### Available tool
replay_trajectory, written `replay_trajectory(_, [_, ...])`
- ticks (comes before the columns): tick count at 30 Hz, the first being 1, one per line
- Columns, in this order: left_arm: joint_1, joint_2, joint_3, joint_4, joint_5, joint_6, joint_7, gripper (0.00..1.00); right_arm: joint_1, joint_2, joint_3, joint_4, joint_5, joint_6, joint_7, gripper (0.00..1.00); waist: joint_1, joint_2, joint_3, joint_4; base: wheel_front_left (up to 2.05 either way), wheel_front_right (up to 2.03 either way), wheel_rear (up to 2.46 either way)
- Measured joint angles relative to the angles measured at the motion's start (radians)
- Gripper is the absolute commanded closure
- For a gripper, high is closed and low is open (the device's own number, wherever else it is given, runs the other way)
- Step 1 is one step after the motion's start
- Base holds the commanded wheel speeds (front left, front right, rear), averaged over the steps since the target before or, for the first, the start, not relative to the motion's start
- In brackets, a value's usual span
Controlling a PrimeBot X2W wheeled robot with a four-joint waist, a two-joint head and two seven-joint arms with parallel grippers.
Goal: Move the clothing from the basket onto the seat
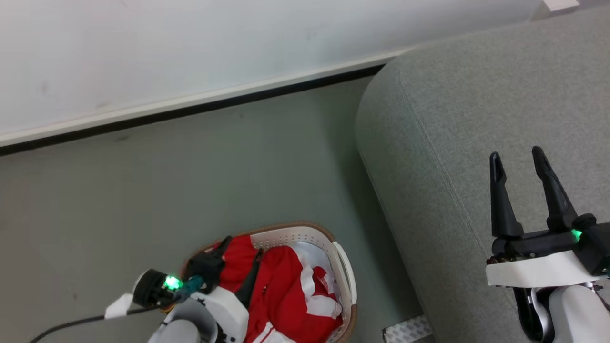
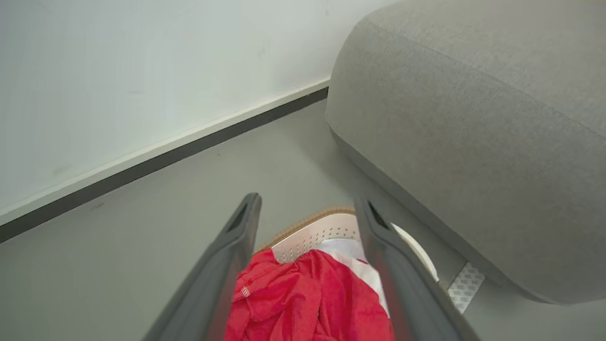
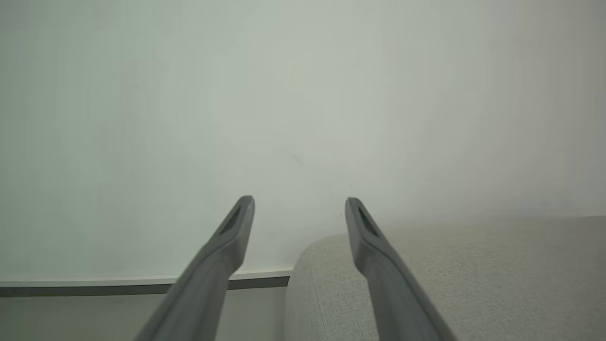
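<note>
The clothing (image 1: 286, 290) is heaped in the basket (image 1: 305, 232), filling it from the near edge almost to the far wall, where a strip of perforated plastic is left bare. The basket is stood on the floor (image 1: 190, 181), near the rounded arm of the seat (image 1: 476, 119), with a strip of floor between them. The left gripper (image 1: 244, 244) is held over the left side of the basket, its two fingers spread wide with nothing pinched. In the left wrist view the red heap is framed between them, though whether fabric is touched cannot be told. The right gripper (image 1: 516, 152) is held above the seat's arm, likewise spread and empty.

The step in hand is judged to be the reach into the basket for a first grasp. It would be done well if the fingers were lowered astride a raised fold, not a flat panel, and sunk deep enough for several layers to be pinched, since thin jersey fabric is likely to slip. The perforated wall and brown rim should be avoided, so that the light basket is not dragged or tipped. A white patch (image 1: 312, 255) by the far right corner cannot be identified as jersey panel or separate cloth, and is better left out of the pinch. The lift should be carried high enough for the trailing hem to clear the rim.
</note>
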Motion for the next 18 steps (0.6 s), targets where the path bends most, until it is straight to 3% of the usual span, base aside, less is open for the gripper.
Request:
replay_trajectory(9, [-0.205,0.069,-0.176,0.254,0.098,-0.013,0.122,0.00,-0.045,0.002,-0.037,-0.052,0.024,0.000,0.000,0.00,0.0001,0.0000,0.132,-0.046,0.00,0.00,0.00])
replay_trajectory(18, [-0.326,0.112,-0.401,0.480,0.031,-0.016,0.246,0.00,-0.070,0.003,-0.041,-0.077,0.101,0.000,0.000,0.00,0.0001,0.0000,0.242,-0.117,0.00,0.00,0.00])
